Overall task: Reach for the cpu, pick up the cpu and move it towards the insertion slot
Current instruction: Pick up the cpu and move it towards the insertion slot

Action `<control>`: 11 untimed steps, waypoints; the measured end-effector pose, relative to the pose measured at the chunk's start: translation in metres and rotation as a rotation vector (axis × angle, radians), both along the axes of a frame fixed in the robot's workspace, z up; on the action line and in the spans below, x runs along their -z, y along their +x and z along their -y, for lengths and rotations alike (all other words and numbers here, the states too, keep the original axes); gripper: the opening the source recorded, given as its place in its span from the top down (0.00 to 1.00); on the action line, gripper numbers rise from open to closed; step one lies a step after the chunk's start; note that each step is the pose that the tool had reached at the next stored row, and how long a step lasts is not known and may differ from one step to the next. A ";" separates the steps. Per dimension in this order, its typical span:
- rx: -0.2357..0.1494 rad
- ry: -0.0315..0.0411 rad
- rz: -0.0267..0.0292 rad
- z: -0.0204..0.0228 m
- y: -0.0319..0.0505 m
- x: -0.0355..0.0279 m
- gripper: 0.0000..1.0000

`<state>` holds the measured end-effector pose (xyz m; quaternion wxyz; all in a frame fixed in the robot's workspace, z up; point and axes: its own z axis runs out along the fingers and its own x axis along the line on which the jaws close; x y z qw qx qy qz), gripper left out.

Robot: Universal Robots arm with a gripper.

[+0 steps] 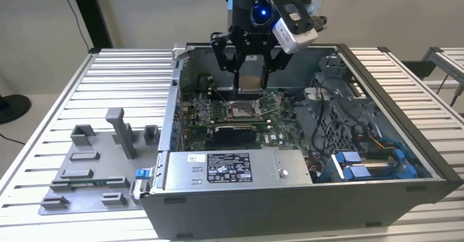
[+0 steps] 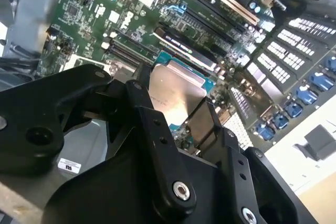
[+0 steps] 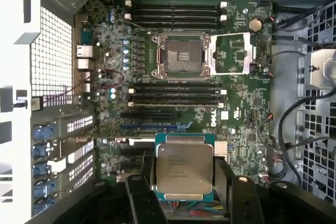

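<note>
The cpu (image 3: 185, 168) sits pinched between the jaws of the gripper (image 3: 185, 182), its silvery face up in the first wrist view and its two side edges pressed by the black fingers (image 3: 143, 192); in the second wrist view the cpu (image 2: 173, 95) shows tilted between those same fingers (image 2: 152, 124). It hangs clear above the green motherboard (image 3: 247, 108). Ahead of the jaws, well apart from the chip, lies the insertion slot (image 3: 181, 55), its metal frame swung open. In the exterior view the gripper (image 1: 250, 76) hangs inside the open computer case (image 1: 377, 144), above the insertion slot (image 1: 243, 109); the case rests on the slatted worktop (image 1: 108, 84).
</note>
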<state>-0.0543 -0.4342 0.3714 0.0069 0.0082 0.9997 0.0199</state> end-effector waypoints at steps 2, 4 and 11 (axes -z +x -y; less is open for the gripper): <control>0.000 0.0002 0.0001 -0.0047 0.0000 0.0008 1.00; 0.000 0.0003 0.0001 -0.0095 0.0000 0.0014 1.00; 0.000 0.0015 0.0000 -0.0272 0.0000 0.0032 1.00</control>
